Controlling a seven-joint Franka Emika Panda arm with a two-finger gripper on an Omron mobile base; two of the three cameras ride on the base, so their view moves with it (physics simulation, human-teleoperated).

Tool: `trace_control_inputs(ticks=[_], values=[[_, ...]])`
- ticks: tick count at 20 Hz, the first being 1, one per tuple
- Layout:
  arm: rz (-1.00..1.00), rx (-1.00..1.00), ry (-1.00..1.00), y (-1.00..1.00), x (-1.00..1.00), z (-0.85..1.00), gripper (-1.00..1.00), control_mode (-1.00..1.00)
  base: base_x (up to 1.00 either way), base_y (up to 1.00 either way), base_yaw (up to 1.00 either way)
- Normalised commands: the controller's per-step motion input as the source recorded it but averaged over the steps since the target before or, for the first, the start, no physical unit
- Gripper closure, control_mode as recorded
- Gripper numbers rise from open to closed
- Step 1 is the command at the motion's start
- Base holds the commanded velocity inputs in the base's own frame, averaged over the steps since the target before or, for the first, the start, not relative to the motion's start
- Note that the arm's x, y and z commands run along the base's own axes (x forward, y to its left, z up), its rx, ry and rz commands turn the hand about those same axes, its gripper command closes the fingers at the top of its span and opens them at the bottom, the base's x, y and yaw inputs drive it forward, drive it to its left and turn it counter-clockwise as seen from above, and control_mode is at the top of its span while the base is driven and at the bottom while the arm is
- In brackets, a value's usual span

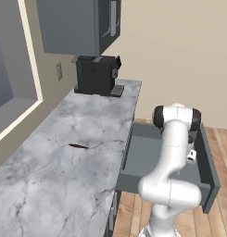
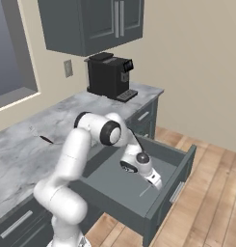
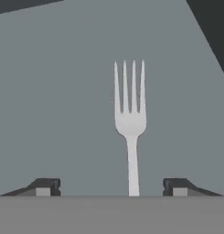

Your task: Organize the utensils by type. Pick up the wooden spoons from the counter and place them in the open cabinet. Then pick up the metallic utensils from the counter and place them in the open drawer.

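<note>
Silvery metal catches the eye in the hand view: a fork (image 3: 130, 119) lies flat on the slate-grey floor of the open drawer (image 2: 184, 166), tines pointing away, its handle running down between the two dark fingertips (image 3: 45, 186) of the tool (image 3: 111, 187). Those tips stand wide apart, clear of the handle on either side, so the fork looks freshly let go rather than held.

Left of the drawer, on the grey-veined marble worktop (image 1: 50, 176), one slim dark-brown piece (image 1: 78, 146) lies on the slab, well short of the black coffee machine (image 1: 97, 74) at the far end; a faint thin line beside it may be more cutlery, too fine to tell. Above the machine hangs the dark grey wall cabinet (image 1: 68, 25).

Over the drawer, the white arm bends down, the tool (image 2: 157, 183) low above the floor, the fork a pale sliver (image 2: 147, 190) beside it.

The step in hand appears to be the metal-into-drawer drop. Next, probably: lift clear of the drawer wall, swing left to the worktop for what remains.
</note>
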Motion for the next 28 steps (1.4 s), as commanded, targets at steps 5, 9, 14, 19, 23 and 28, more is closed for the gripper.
trace_control_inputs(ticks=[5, 9, 14, 19, 23, 28], values=[[0.04, 0.08, -0.12, 0.00, -0.15, 0.88, -1.00, -1.00, 0.00, 0.00, 0.00], [0.02, 0.00, -0.20, 0.00, -0.35, 0.91, -1.00, -1.00, 0.00, 0.00, 0.00], [0.03, -0.02, -0.02, 0.06, -0.05, 0.72, -1.00, -1.00, 0.00, 0.00, 0.00], [-0.03, 0.03, 0.00, 0.00, -0.07, 0.82, -1.00, -1.00, 0.00, 0.00, 0.00], [0.00, 0.05, 0.01, 0.00, -0.16, 1.00, -1.00, -1.00, 0.00, 0.00, 0.00], [0.00, 0.00, 0.10, 0.00, -0.25, 1.00, -1.00, -1.00, 0.00, 0.00, 0.00]])
